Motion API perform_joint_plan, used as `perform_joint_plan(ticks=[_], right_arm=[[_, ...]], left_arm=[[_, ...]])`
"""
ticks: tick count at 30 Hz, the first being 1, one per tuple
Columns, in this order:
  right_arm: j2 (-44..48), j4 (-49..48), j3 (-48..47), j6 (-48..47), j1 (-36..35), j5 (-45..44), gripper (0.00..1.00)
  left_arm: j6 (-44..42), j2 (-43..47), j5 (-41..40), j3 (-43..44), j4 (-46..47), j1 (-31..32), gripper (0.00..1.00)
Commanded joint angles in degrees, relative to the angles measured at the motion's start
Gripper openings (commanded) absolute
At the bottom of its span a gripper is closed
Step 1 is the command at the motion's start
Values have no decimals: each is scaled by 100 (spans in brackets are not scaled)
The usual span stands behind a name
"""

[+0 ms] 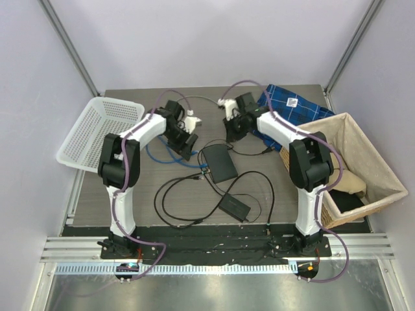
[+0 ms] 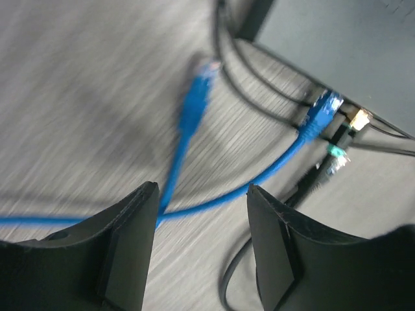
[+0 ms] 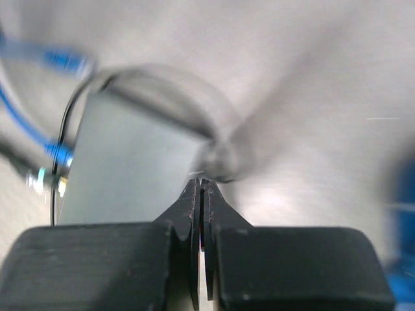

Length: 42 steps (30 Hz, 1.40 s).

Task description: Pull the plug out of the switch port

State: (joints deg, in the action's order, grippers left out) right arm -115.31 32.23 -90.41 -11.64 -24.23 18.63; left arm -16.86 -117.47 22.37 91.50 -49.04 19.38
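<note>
The dark grey switch (image 1: 218, 163) lies flat at the table's middle. In the left wrist view a loose blue plug (image 2: 206, 70) lies on the table, apart from the switch (image 2: 350, 45). A second blue plug (image 2: 322, 110) sits in a switch port on the box's edge, next to a green-tipped plug (image 2: 336, 155). My left gripper (image 2: 202, 191) is open above the crossing blue cable (image 2: 259, 184), with nothing between its fingers. My right gripper (image 3: 201, 183) is shut on nothing, with its tips at the far corner of the switch (image 3: 130, 168).
A black power brick (image 1: 235, 206) with looping black cords lies in front of the switch. A white mesh basket (image 1: 97, 129) stands at the left and a wicker basket (image 1: 343, 168) at the right. A blue cloth (image 1: 292, 107) lies at the back right.
</note>
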Motion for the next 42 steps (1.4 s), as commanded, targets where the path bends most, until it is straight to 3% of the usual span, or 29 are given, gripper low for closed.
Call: perform_joint_plan(ticks=[1, 6, 12, 19, 26, 29, 30, 33, 36, 42], right_arm=[[571, -85, -810, 566, 419, 44, 1], [684, -103, -786, 680, 384, 325, 1], [1220, -85, 101, 154, 173, -202, 1], [1625, -103, 296, 12, 339, -404, 1], [1669, -314, -3, 391, 867, -141, 1], [1783, -384, 15, 478, 876, -71, 1], [1827, -410, 32, 487, 867, -70, 1], [1933, -437, 67, 330, 876, -271, 1], [1933, -402, 41, 241, 920, -422, 1], [1748, -428, -55, 373, 1034, -352, 1]], left_arm=[[-124, 287, -1163, -177, 886, 549, 61], [60, -74, -1866, 87, 1202, 752, 58], [-247, 102, -2184, -177, 1520, 752, 55], [-248, -337, -815, 86, 695, 726, 52], [-291, -672, -970, 834, 96, 725, 52], [-326, -830, -1357, 842, 62, 726, 40], [-326, -935, -1393, 878, 35, 725, 25], [-397, -1093, -1270, 1097, 43, 620, 3], [-467, -1357, -1131, 1684, 26, 532, 0], [-249, -2287, -1234, 3968, 587, 392, 0]])
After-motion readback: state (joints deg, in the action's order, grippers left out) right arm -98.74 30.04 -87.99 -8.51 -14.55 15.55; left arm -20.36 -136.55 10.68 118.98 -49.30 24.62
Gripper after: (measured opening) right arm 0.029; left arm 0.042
